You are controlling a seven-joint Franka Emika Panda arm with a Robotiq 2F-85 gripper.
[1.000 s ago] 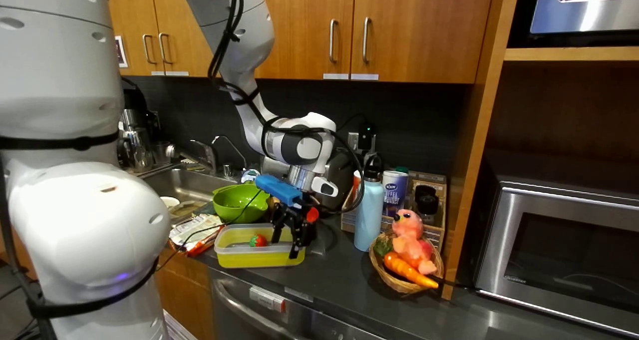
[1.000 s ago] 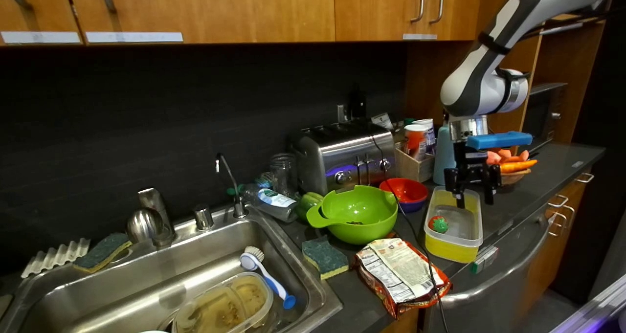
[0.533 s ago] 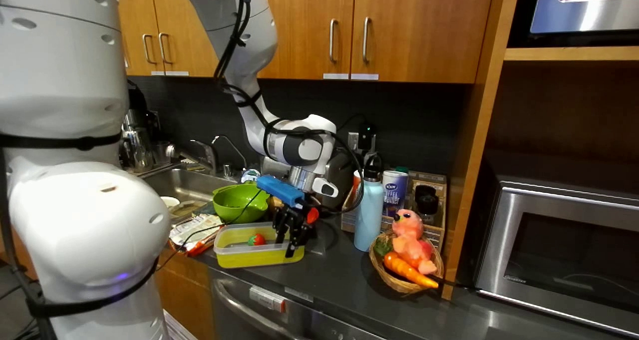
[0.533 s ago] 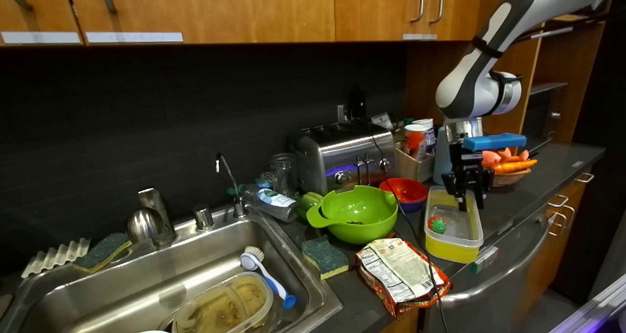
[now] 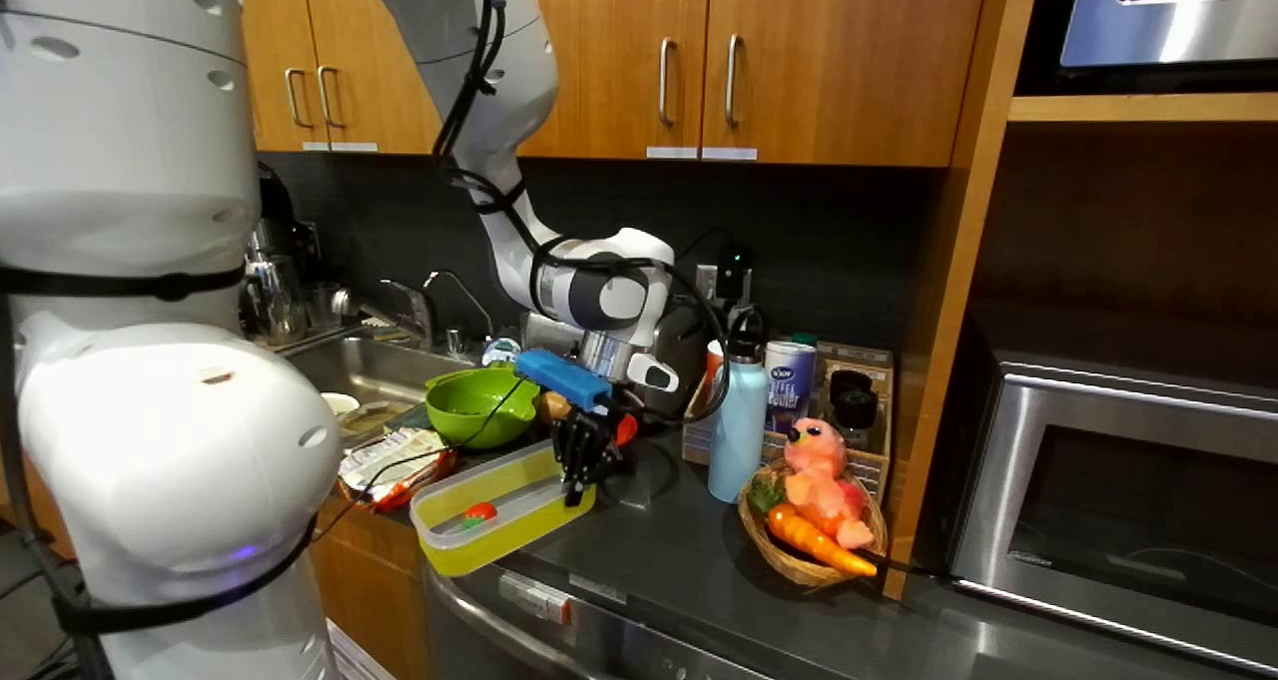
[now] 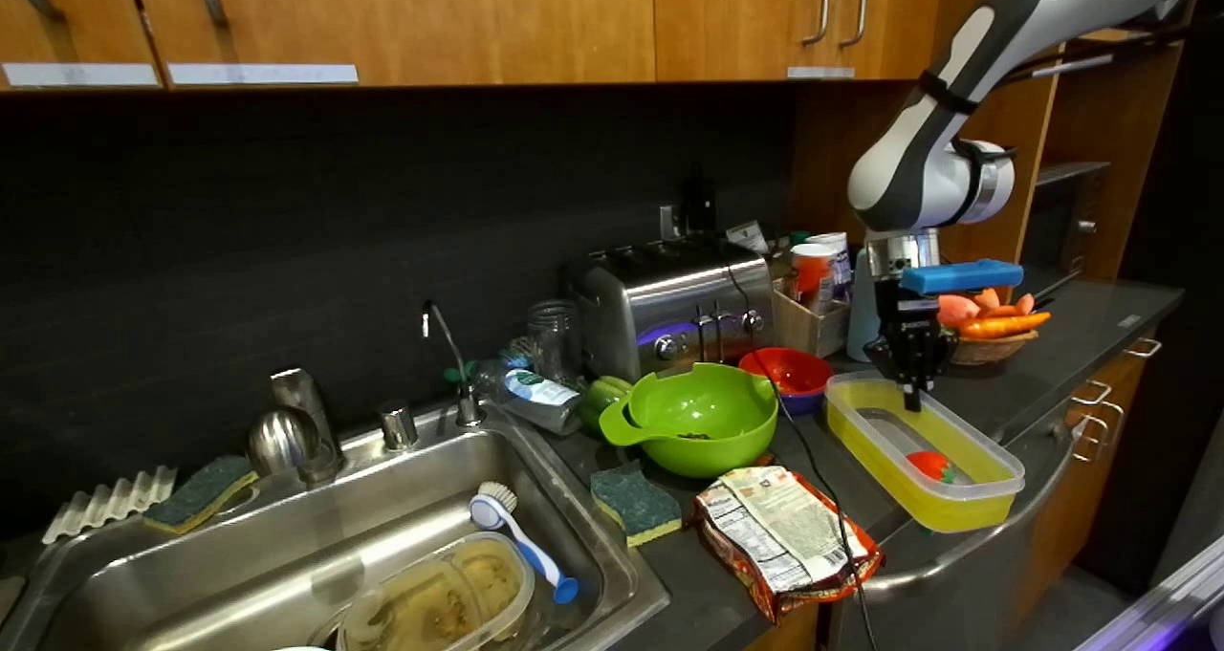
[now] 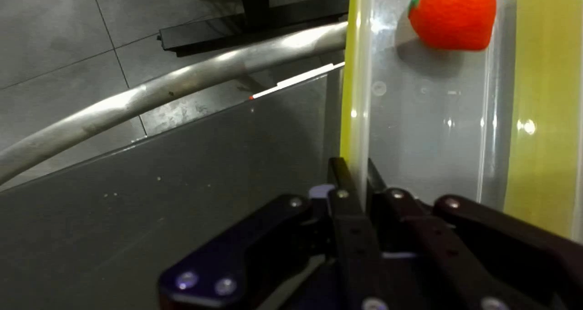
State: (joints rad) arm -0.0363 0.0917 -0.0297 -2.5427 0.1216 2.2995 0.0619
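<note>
Wrist view's got the claw (image 7: 356,166) clamped onto the side of the yellow tub (image 7: 544,109), red strawberry (image 7: 455,16) sitting inside, tub poking past the edge of the surface (image 7: 159,219).

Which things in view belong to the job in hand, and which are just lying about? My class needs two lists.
In the job:
Yellow container
Gripper, shut on its wall
Red strawberry, inside the container, so probably included

Apparently just lying about:
Green bowl
Food packet
Toaster
Light-blue bottle
Wicker basket
</note>
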